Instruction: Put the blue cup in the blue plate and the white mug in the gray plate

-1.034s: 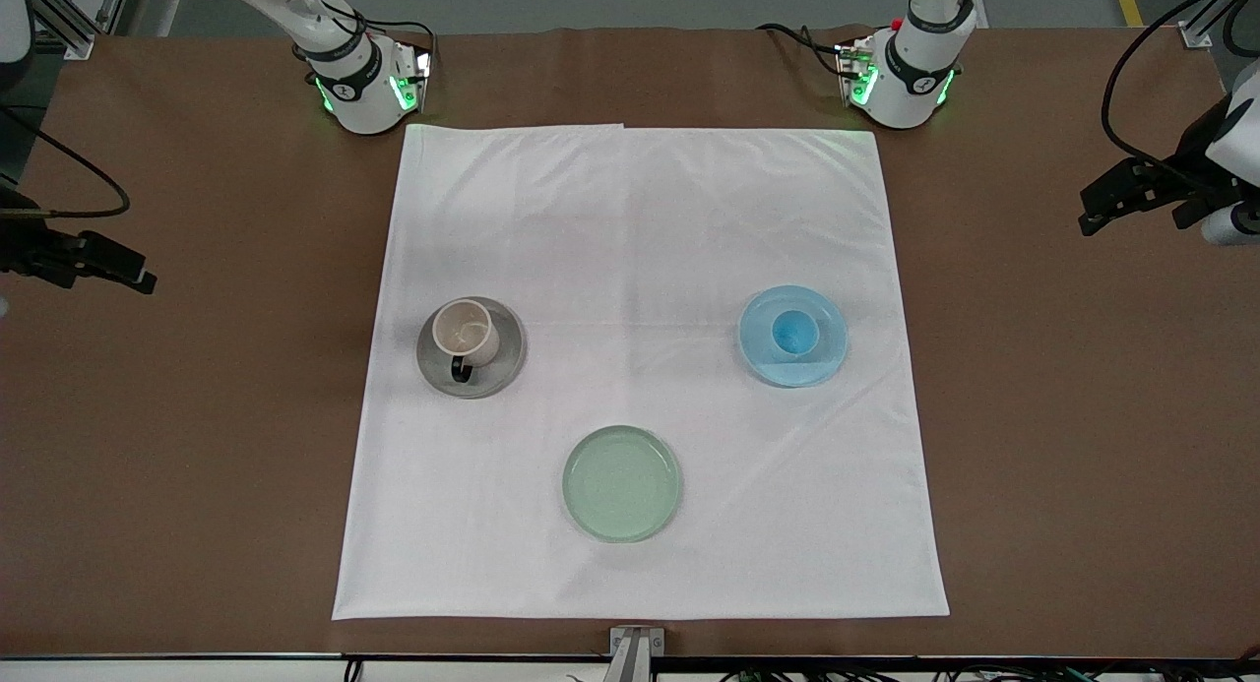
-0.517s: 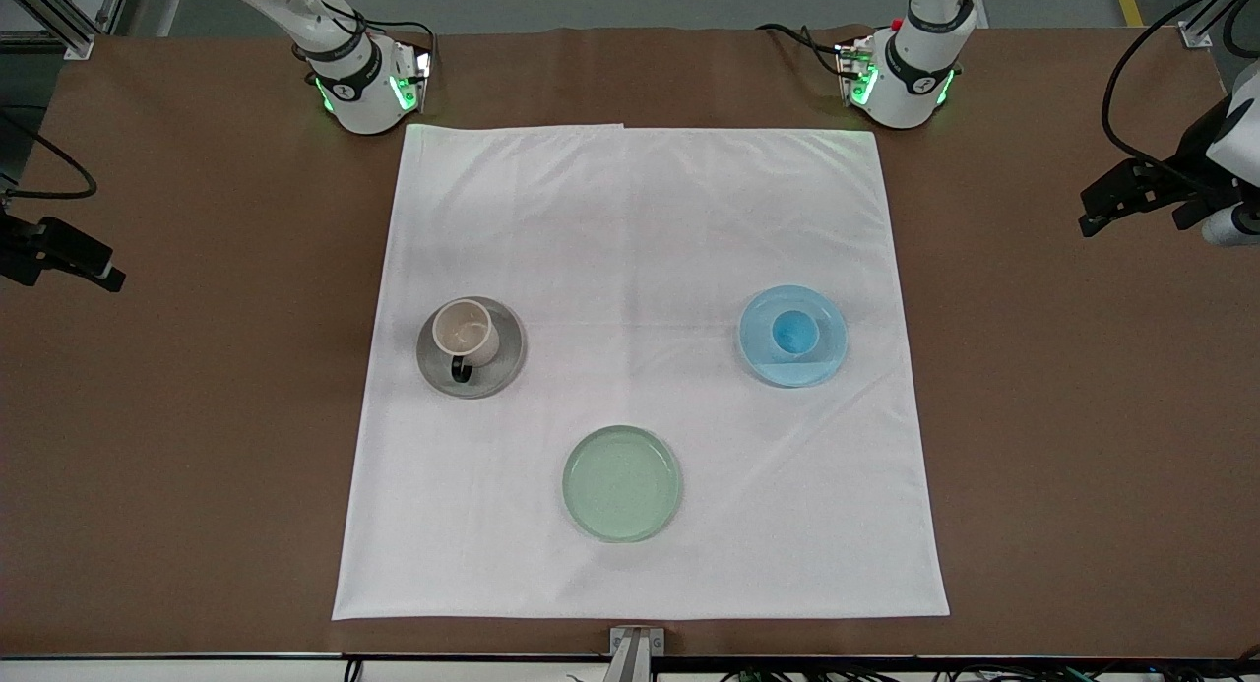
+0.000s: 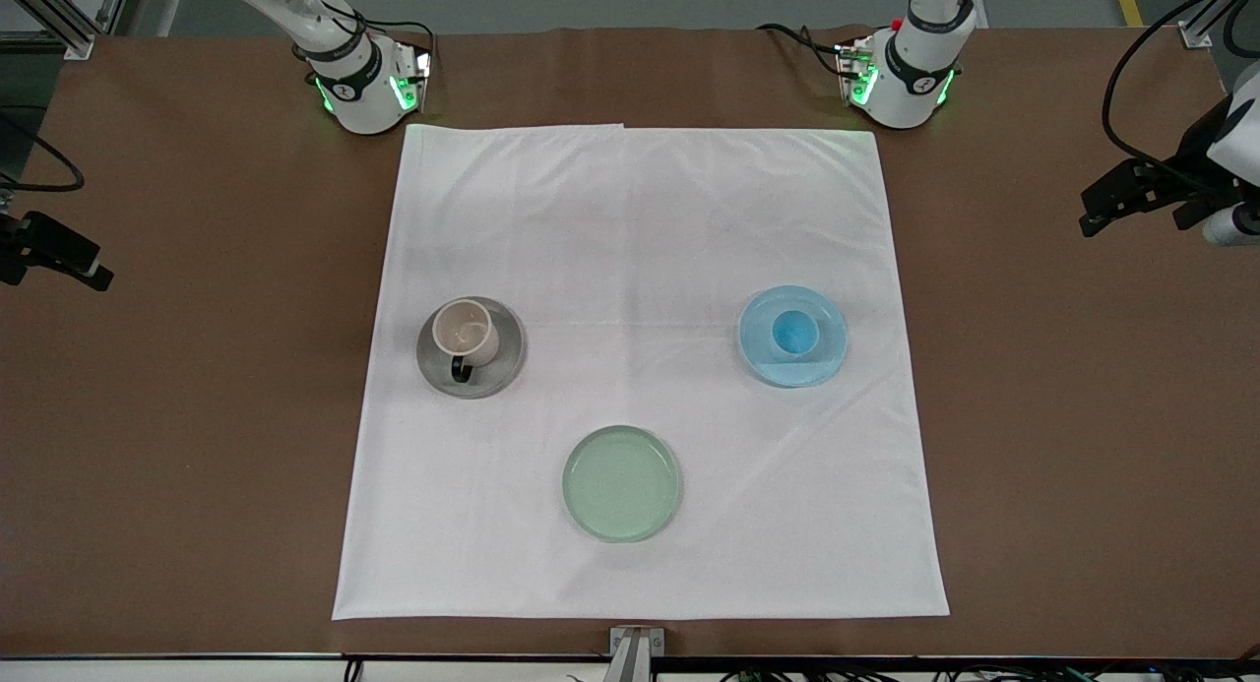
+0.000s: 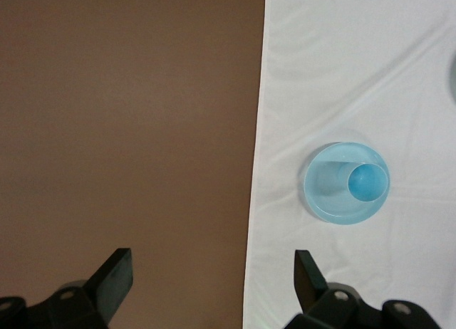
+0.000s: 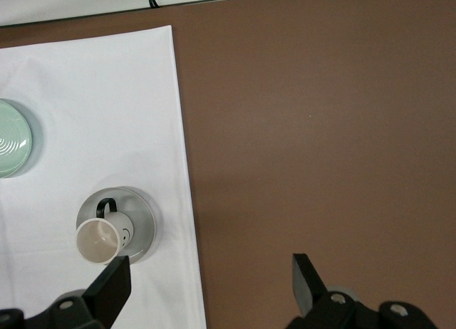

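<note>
— Three plates sit on the white cloth (image 3: pixel 640 269); which is nearest the front camera?

— That's the green plate (image 3: pixel 622 483), round, shallow and glossy, with nothing on it. Farther from the camera lie the other two, well apart from each other.

— Where's the white mug (image 3: pixel 465 332)?

— Upright on the gray plate (image 3: pixel 502 362), toward the right arm's end of the table. It is a cream cylinder with a black loop handle turned toward the camera.

— And the blue cup (image 3: pixel 792 332)?

— Upright in the blue plate (image 3: pixel 822 359), toward the left arm's end. It is small, tapered, without a handle, the same light blue as its plate and a little off the plate's center.

— What's under the cloth?

— The brown table (image 3: pixel 177 446), matte and smooth; the cloth is square and lightly creased.

— And the arms?

— Both wait off the cloth. The left gripper (image 4: pixel 212 275) hangs over bare table at its own end, jaws wide apart and holding nothing. The right gripper (image 5: pixel 211 280) hangs over bare table at the other end, jaws likewise apart and holding nothing.
</note>
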Robot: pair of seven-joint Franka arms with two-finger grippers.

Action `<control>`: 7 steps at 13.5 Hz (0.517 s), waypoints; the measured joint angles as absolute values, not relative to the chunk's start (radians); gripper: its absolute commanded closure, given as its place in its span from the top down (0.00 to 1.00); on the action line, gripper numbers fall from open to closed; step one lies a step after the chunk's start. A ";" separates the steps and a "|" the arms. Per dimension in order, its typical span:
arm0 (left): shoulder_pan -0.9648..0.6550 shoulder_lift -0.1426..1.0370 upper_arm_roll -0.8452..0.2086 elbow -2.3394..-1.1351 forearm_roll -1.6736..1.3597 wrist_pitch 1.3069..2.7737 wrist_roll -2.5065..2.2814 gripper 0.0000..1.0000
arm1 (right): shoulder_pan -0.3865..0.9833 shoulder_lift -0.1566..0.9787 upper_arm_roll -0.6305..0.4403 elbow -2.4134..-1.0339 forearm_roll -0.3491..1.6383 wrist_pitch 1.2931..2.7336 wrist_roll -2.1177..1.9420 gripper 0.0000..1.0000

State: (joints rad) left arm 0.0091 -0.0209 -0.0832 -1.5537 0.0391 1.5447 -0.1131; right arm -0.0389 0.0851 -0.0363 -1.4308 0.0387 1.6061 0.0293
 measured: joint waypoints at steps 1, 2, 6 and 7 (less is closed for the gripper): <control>0.009 -0.021 -0.083 -1.554 0.036 1.544 -0.113 1.00 | -0.039 0.085 -0.036 -1.431 0.039 1.606 0.029 1.00; 0.009 -0.021 -0.084 -1.554 0.030 1.541 -0.112 1.00 | -0.039 0.085 -0.036 -1.431 0.038 1.606 0.029 1.00; 0.009 -0.022 -0.084 -1.553 -0.006 1.519 -0.056 1.00 | -0.039 0.085 -0.036 -1.431 0.038 1.606 0.029 1.00; 0.009 -0.022 -0.084 -1.553 -0.018 1.508 -0.040 1.00 | -0.039 0.085 -0.036 -1.431 0.038 1.606 0.029 1.00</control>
